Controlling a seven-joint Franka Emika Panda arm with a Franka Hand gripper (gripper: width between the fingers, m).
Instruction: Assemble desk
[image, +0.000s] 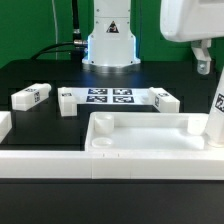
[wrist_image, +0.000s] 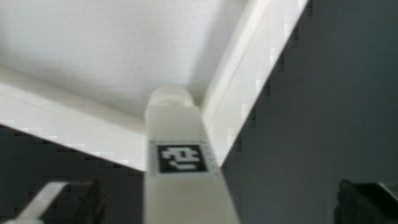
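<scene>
1. The desk top (image: 140, 118) lies rim-up on the black table, near side, just behind the long white rail (image: 45, 165).
2. One upright leg (image: 216, 105) stands at the top's end on the exterior view's right. The wrist view shows it sitting right in a corner of the rim, tag facing the camera.
3. The gripper (wrist_image: 210, 198) hangs directly over that leg with its fingers (wrist_image: 54, 200) spread wide, one to each side and clear of it. It is gripping nothing.
4. Three loose legs lie flat farther back. Two are on the exterior view's left and one (image: 165, 99) is on its right, either side of the marker board (image: 98, 98).
5. Step in hand, my read: working the first leg into its corner socket. It is standing in place, but how deep it is seated I can't tell.
6. No leg stands at the top's far corner on the exterior view's left.
7. The next move likely calls for one of two things:
   - Drop straight down, close on the upright leg and turn or press it home, keeping it vertical so it doesn't tip out.
   - If the leg is already seated, lift clear without knocking it and travel to a loose leg.
8. Grabbing a loose leg means lining the fingers across its short width.
</scene>
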